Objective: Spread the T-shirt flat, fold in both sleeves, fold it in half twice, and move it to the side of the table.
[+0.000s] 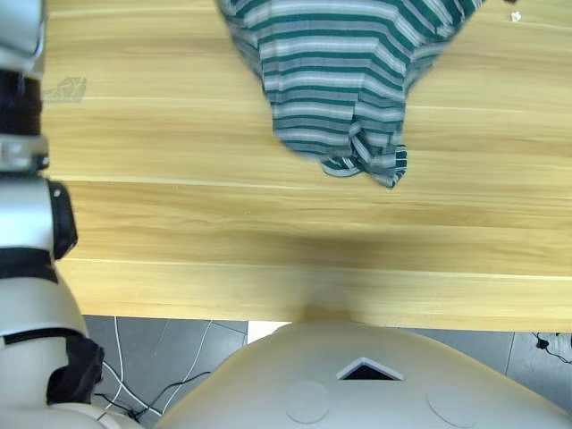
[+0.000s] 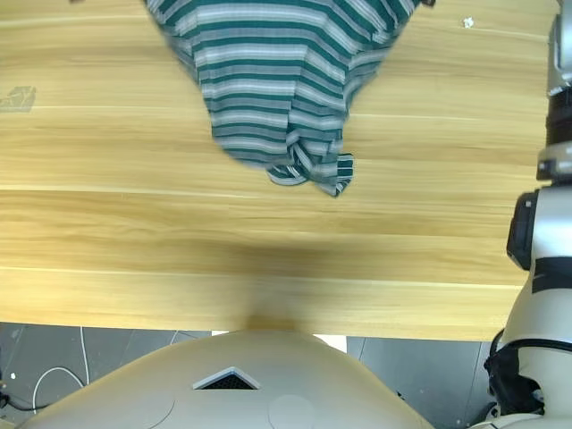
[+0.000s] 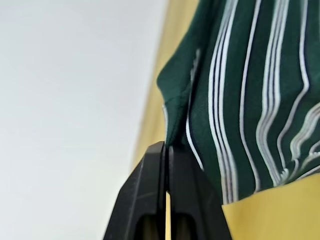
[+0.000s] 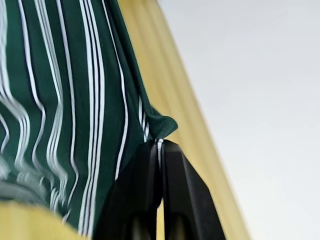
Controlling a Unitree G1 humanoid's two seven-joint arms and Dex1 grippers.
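T-shirt (image 1: 335,80) over the far middle of the bench (image 1: 179,223), a little right of centre, running out past the far edge of the head views. Pinched at a dark hem fold by the left pincer (image 3: 166,150), fingers pressed together on the cloth. Pinched likewise at a small tuft of its edge by the right pincer (image 4: 160,146).

Wide open bench to the left, to the right and across the whole near half, up to the straight near edge. Beyond that edge, grey floor (image 1: 170,340) with loose cables (image 1: 121,357). At far right, well apart from the cloth, a tiny white scrap (image 1: 516,15); at far left, a faint pale mark (image 1: 67,88).

Bench of smooth pale wood: long boards, grain running left to right, thin seams between.

Soft knit cloth, dark green with grey and white cross stripes of mixed widths. Broad at the far end, narrowing toward the near end into a bunched, twisted knot with a striped corner sticking out to the right. Creased, not yet spread flat. Cannot tell whether the knot touches the wood.
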